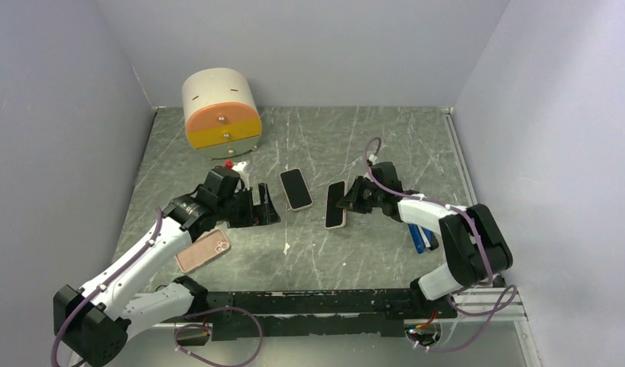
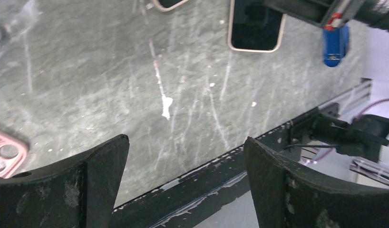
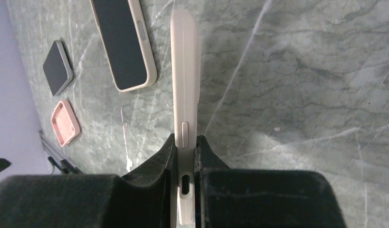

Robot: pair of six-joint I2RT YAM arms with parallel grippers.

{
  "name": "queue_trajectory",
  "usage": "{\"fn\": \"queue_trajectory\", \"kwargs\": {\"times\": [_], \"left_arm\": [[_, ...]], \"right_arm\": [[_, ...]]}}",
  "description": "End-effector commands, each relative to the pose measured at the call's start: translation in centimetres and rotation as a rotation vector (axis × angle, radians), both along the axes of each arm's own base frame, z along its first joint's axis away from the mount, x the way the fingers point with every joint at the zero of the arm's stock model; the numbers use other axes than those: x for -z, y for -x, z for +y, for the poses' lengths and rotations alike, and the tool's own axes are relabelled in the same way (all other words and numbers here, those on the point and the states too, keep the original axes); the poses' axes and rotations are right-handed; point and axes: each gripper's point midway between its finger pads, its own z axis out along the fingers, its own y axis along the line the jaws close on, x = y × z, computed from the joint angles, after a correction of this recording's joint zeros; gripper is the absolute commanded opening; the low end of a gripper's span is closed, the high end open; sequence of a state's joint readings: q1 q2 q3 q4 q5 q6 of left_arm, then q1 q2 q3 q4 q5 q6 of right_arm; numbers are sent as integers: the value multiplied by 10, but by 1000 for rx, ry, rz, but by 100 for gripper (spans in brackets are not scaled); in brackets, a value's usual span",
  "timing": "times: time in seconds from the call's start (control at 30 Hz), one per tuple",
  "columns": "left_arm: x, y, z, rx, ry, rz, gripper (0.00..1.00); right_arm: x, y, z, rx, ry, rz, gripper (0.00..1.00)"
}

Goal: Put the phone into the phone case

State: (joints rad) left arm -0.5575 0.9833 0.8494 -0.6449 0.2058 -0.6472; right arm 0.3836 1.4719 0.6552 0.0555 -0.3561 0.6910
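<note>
A phone [image 3: 185,71] with a cream edge and a dark screen is tilted with one long edge up, and my right gripper [image 3: 185,140] is shut on its near end. From above, this phone [image 1: 336,204] is right of centre, with the right gripper [image 1: 349,200] at its right side. A pink phone case [image 1: 203,250] with camera holes lies flat at the near left, and its corner [image 2: 4,154] shows in the left wrist view. My left gripper [image 1: 262,208] is open and holds nothing; it hangs above bare table [image 2: 185,139], right of the case.
A second dark-screened phone [image 1: 296,188] lies flat between the grippers. A dark flat slab [image 3: 57,66] lies near the pink case. A cream and orange drawer box [image 1: 221,111] stands at the back left. A blue object [image 1: 420,238] lies beside the right arm. A black rail [image 1: 332,302] runs along the near edge.
</note>
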Motion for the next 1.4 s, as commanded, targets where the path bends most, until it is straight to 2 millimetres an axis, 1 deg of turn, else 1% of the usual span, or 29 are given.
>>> {"fn": "queue_trajectory", "kwargs": {"times": [0.0,0.1,0.17,0.2,0.3,0.43,0.53,0.57,0.63,0.7,0.77,0.83,0.87,0.93,0.97,1.1,1.2,1.27,1.37], "left_arm": [[14,-6,17,-89,-96,33,95],[21,-13,25,-144,-137,34,95],[27,-16,31,-197,-159,57,95],[31,-20,39,-244,-183,65,95],[43,-23,50,-332,-193,105,95],[60,-24,69,-478,-178,164,95],[66,-22,85,-576,-198,196,95],[67,-21,90,-607,-208,200,95],[69,-17,103,-680,-233,216,95],[68,-15,114,-754,-245,222,95],[65,-12,128,-825,-267,227,95],[64,-8,139,-878,-293,225,95],[64,-7,142,-890,-290,220,95],[68,-6,143,-902,-283,219,90],[73,-6,143,-898,-280,222,88],[92,-6,137,-860,-272,269,85],[105,-6,142,-852,-327,304,79],[110,-8,140,-829,-340,319,74],[118,-15,132,-796,-320,329,58]], "right_arm": [[-25,-24,13,-57,-96,-84,2],[-14,-27,11,-57,-113,-48,8],[-6,-28,8,-49,-101,-25,18],[-1,-29,5,-40,-86,-10,21],[10,-33,-2,-11,-56,31,23],[13,-38,-7,17,-29,39,28],[14,-39,-15,46,18,51,39],[13,-42,-18,63,37,46,42],[11,-40,-23,73,63,58,48],[6,-40,-26,83,76,51,57],[-3,-40,-30,97,90,27,72],[-12,-40,-34,115,102,4,81],[-17,-40,-36,122,104,-7,85],[-24,-38,-37,128,102,-24,97],[-27,-38,-38,130,97,-32,99],[-32,-33,-37,148,66,-58,99],[-38,-28,-33,136,21,-84,99],[-43,-26,-30,124,-2,-93,99],[-50,-24,-27,108,-18,-101,99]]}}
